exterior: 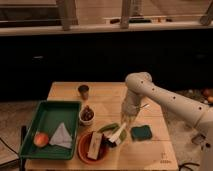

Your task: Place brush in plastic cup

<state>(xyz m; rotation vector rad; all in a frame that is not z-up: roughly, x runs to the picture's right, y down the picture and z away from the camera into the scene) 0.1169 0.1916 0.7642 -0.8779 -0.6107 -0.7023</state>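
Observation:
The brush (119, 134) has its slim white handle slanting down to the left, with its dark head low at the light green plastic cup (109, 130), near the front middle of the wooden table (107, 92). I cannot tell whether the head is inside the cup or just beside it. My gripper (126, 120) hangs from the white arm (160, 96), directly above the upper end of the handle and close to it. Whether it touches the handle does not show.
A green sponge (141, 132) lies right of the cup. An orange plate (85, 152) with a brown item sits to the left of it. A white bowl with dark contents (86, 115), a dark brown cup (83, 90) and a green tray (50, 112) holding an apple (40, 139) and a napkin stand to the left.

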